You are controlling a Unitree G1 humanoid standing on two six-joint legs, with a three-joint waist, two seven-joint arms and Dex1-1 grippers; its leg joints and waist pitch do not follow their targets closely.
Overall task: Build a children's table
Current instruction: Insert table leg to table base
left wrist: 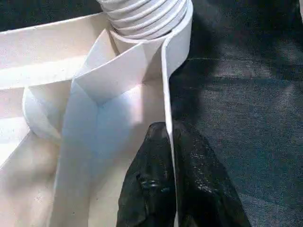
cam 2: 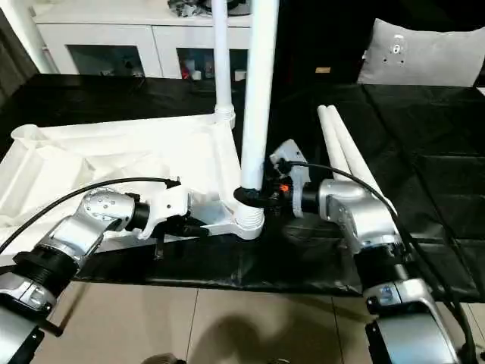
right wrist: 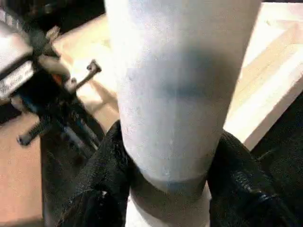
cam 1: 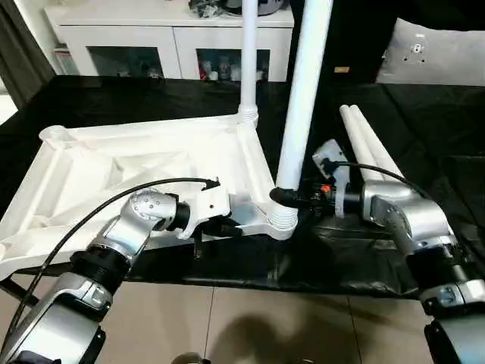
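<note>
Right gripper point(right wrist: 168, 189) fingers clamp the near upright leg point(cam 1: 303, 98) just above its corner socket point(cam 1: 283, 218); leg top cut off. Left gripper point(left wrist: 173, 156) fingers pinch the table top's rim point(left wrist: 171, 90); fingertips partly hidden behind it.

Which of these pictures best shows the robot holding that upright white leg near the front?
The right wrist view: the right gripper clasps the near leg just above its socket, a black finger on each side. Both eye views show the standing leg, its top cut off, but the grip looks small. The left wrist view catches its ribbed socket.
</note>
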